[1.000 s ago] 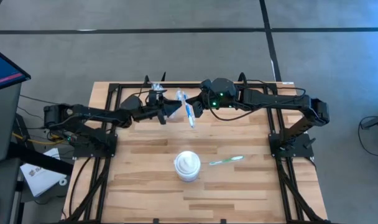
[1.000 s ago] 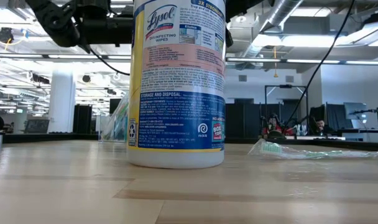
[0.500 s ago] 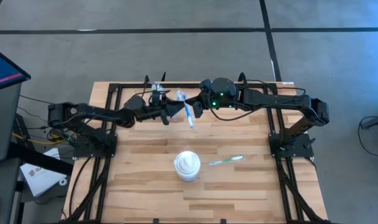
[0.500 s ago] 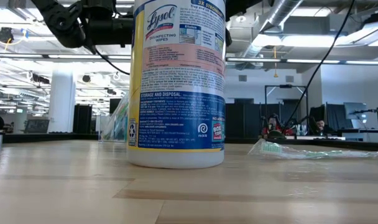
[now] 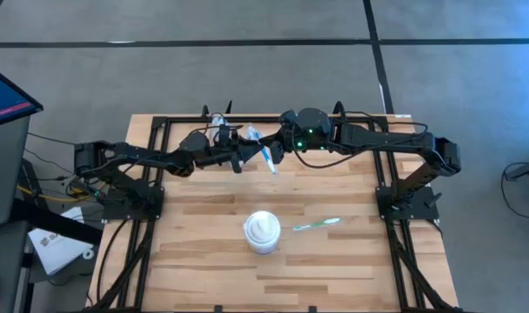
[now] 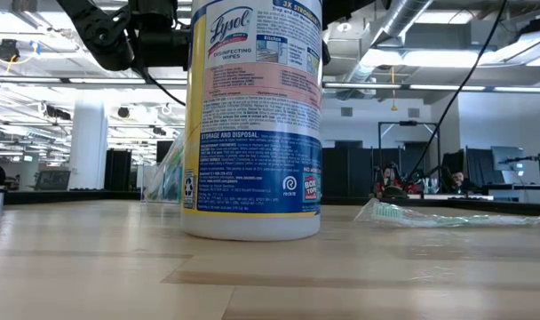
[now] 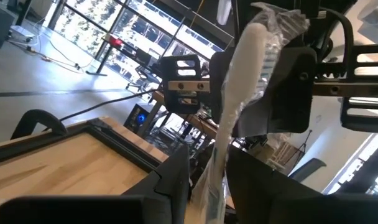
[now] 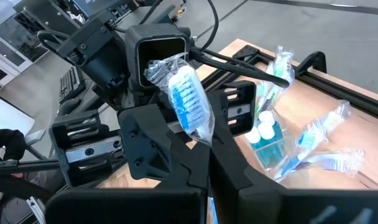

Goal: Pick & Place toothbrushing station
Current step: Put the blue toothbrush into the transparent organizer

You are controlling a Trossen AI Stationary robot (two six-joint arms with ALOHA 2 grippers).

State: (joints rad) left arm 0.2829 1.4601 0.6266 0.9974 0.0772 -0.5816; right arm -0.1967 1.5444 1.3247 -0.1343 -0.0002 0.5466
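A blue toothbrush in a clear wrapper (image 5: pixel 266 158) is held above the far middle of the table, between my two arms. My left gripper (image 5: pixel 244 160) reaches it from the left and my right gripper (image 5: pixel 275 153) from the right; only the right is shut on it. Its bristle head shows in the right wrist view (image 8: pixel 188 102). A clear cup (image 8: pixel 268 138) with white-capped tubes and wrapped toothbrushes stands at the far edge (image 5: pixel 219 122). A green toothbrush (image 5: pixel 317 224) lies flat on the table. My left gripper (image 7: pixel 209 180) has the wrapped handle (image 7: pixel 215 163) below the head between its two open fingers. The fingers come level from the table's left and lie across the brush. The brush is clear of the table. My right gripper (image 8: pixel 204 168) pinches the wrapped brush just under the bristle head (image 8: pixel 200 142) between its two fingers. The fingers come level from the table's right and lie across the brush. The head sticks out past the fingers.
A tall Lysol wipes canister (image 5: pixel 263 231) stands near the table's middle and fills much of the low view (image 6: pixel 252 116). More wrapped toothbrushes (image 8: pixel 326 146) lie beside the cup. Black frame rails (image 5: pixel 151 139) run along the table's far and side edges.
My left arm has moved toward the table's right, bringing its gripper up to the blue toothbrush. The right gripper and the brush have stayed almost still.
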